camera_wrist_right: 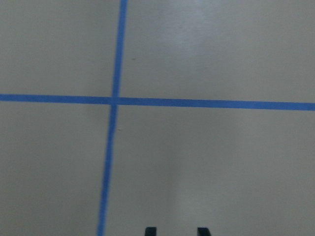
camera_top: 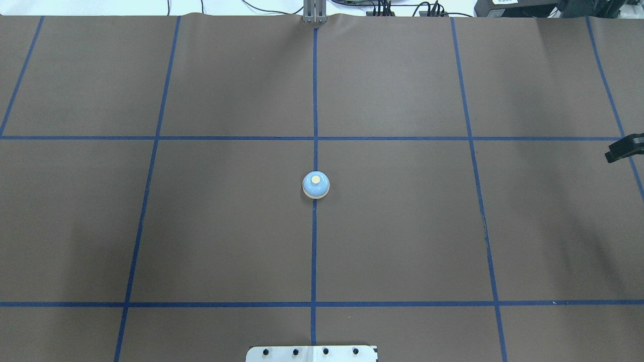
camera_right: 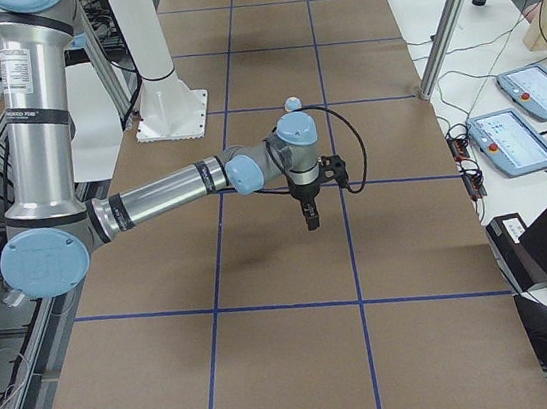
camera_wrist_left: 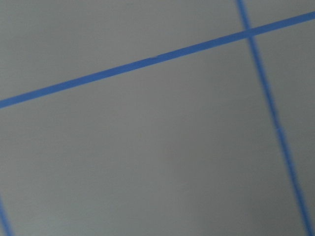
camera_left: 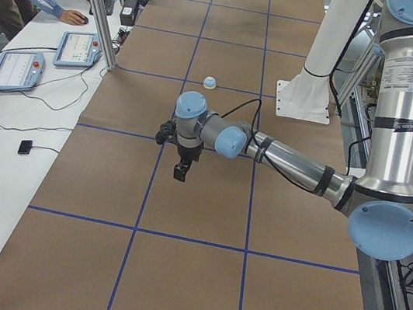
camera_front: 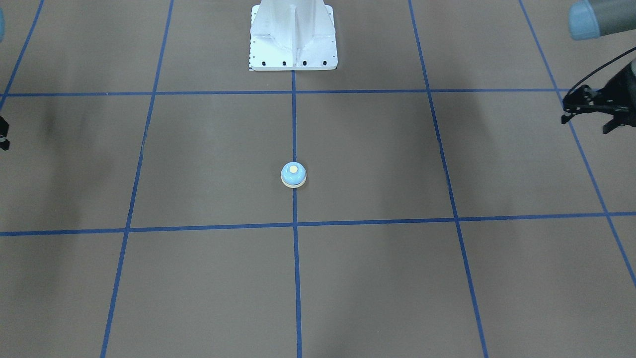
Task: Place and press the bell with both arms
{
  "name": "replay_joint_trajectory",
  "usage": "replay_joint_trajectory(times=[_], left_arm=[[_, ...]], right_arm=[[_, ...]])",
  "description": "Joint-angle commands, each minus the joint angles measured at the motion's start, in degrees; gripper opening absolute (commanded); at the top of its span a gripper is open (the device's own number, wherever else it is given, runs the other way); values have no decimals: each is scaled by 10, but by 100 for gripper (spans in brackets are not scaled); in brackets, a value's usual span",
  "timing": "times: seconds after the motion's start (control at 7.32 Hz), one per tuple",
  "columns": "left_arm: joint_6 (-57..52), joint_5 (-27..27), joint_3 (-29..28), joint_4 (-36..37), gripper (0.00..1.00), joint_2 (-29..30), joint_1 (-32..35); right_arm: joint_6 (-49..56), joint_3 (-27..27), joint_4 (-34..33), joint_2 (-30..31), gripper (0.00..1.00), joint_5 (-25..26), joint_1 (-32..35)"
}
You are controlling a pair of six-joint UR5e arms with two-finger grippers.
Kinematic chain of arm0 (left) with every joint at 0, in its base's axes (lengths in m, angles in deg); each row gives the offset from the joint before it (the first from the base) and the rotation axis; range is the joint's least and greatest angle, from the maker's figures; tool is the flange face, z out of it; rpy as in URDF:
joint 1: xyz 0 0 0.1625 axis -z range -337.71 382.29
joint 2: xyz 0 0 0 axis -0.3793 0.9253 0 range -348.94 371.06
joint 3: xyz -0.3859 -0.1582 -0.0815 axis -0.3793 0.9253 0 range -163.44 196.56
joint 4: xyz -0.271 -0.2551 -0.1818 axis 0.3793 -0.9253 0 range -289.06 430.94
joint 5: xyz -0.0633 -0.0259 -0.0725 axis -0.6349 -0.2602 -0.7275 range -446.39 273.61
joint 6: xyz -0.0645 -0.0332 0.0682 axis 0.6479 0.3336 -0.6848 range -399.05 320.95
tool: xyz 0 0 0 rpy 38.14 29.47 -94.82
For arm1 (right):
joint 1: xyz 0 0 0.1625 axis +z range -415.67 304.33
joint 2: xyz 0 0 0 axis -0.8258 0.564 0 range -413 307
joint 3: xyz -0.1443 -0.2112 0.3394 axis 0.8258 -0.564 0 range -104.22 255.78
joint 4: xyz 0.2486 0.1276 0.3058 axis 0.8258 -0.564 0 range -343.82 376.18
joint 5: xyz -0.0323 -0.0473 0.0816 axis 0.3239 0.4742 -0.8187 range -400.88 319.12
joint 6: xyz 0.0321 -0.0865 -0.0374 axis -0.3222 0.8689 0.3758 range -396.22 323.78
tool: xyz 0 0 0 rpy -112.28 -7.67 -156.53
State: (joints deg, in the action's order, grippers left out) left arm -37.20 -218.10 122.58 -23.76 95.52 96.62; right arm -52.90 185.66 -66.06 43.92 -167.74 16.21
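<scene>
The light-blue bell [camera_front: 293, 175] with its cream button stands upright on the centre tape line of the brown table; it also shows in the overhead view [camera_top: 316, 185]. Both arms are far from it. My left gripper [camera_front: 588, 125] hangs above the table at the view's right edge with its two prongs apart and nothing between them; the near arm in the left side view carries it [camera_left: 180, 171]. My right gripper [camera_wrist_right: 175, 231] shows two black fingertips with a gap and nothing between them. It sits at the overhead view's right edge [camera_top: 624, 149].
The white bolted pedestal [camera_front: 293, 37] stands at the robot's side of the table. Blue tape lines [camera_top: 314, 251] divide the brown cover into squares. An operators' bench with tablets [camera_left: 17, 70] and a person runs along the far side.
</scene>
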Motion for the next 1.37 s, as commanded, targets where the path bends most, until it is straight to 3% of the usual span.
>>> replay_joint_trajectory(times=[0.0, 0.27, 1.23], left_arm=[[-104, -26, -78, 7, 99, -2, 104], [-89, -27, -96, 10, 99, 1, 111], [-64, -26, -96, 1, 100, 11, 111]], right_arm=[[157, -45, 1, 35, 100, -56, 99], [186, -49, -4, 42, 100, -61, 136], [190, -46, -3, 42, 100, -54, 139]])
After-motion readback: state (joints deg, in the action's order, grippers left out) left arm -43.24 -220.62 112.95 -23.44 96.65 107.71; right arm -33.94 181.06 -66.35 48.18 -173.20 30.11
